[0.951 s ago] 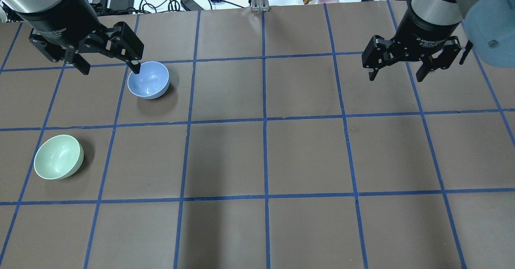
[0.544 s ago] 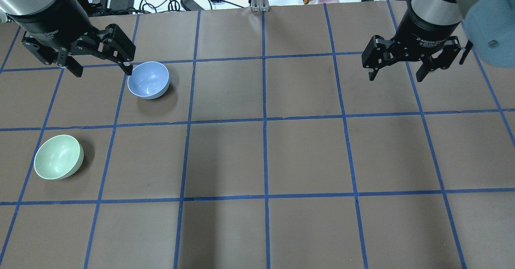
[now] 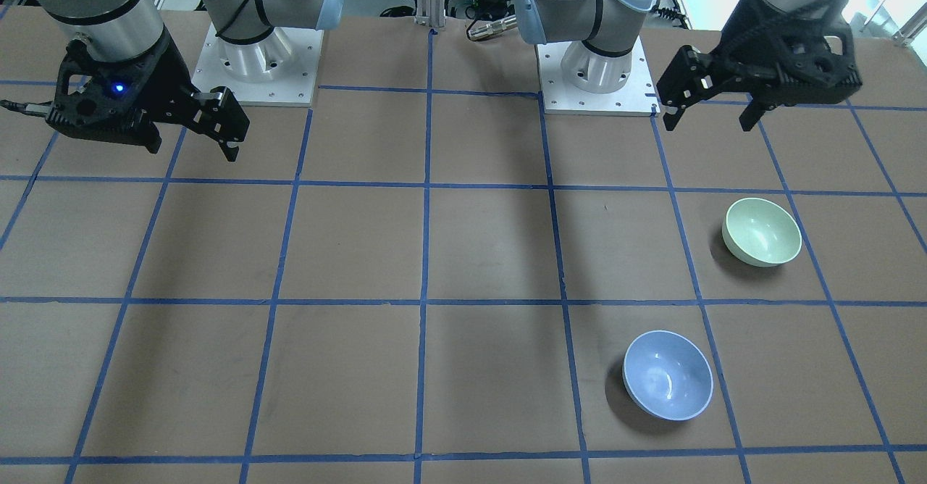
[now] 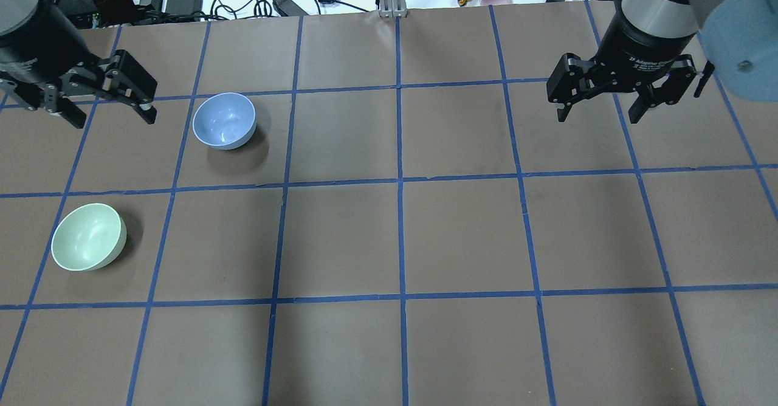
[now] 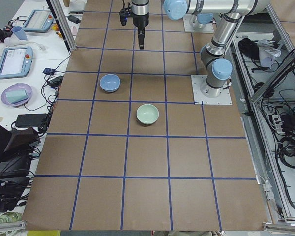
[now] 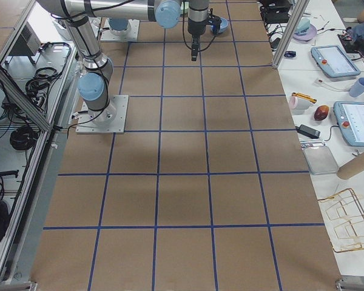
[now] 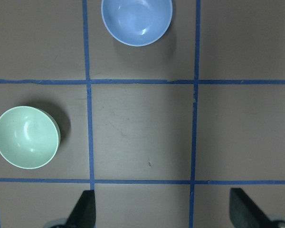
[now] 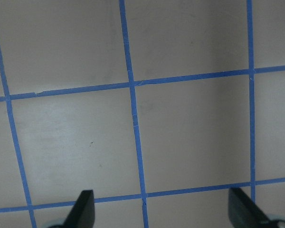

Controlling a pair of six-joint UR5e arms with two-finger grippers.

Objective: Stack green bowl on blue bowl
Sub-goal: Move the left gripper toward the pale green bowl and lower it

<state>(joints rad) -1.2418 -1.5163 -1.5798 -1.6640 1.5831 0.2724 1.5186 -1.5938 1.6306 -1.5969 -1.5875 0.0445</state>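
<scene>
Step in hand: looks to me like the reach for the pick. Nothing is grabbed yet, and both bowls sit apart on the table (image 4: 462, 230).
Green bowl (image 4: 88, 237): upright and empty, on the robot's left side, in the grid square nearer the robot.
Blue bowl (image 4: 223, 120): upright and empty too, 1 square further out and a bit toward the middle. It's well apart from the green one.
Left gripper (image 4: 113, 120): fingers spread wide with nothing between them, hanging above the table nearer the robot than the blue bowl and touching neither bowl.
Right gripper (image 4: 598, 117): also spread and empty, way off on the other side. Its wrist view shows only tape lines.
Next move: I'd guess the left gripper has to move further to the robot's left, get over the green bowl's rim, drop 1 finger inside and 1 outside, then pinch.
After that: lift, carry over the blue bowl, set it in level.
</scene>
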